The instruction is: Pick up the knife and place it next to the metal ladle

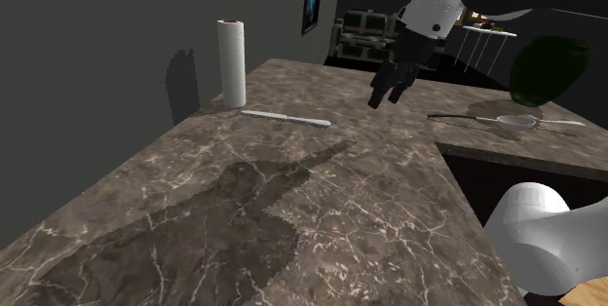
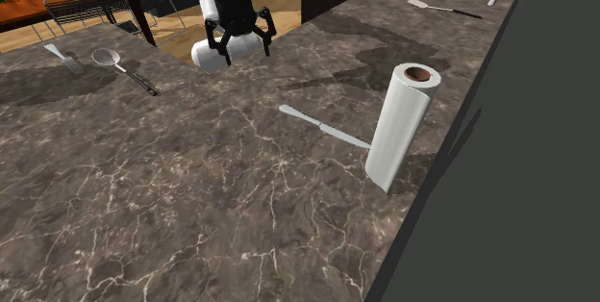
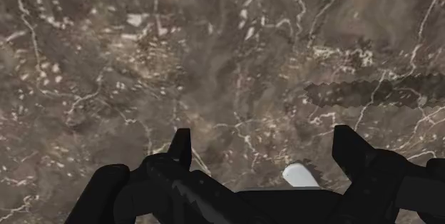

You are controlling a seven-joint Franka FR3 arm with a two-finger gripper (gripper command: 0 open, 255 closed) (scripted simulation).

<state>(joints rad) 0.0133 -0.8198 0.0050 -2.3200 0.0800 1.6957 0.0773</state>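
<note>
Reach step: all-black gripper [image 1: 385,99], jaws apart, empty, above brown marble table [image 1: 292,216]; next drop onto slim grey-white knife [image 1: 287,117] near wall-side edge

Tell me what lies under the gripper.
Brown marbled counter lies under the open gripper. A pale tip pokes out at its base; the gripper covers the rest, so I cannot name it.
</note>
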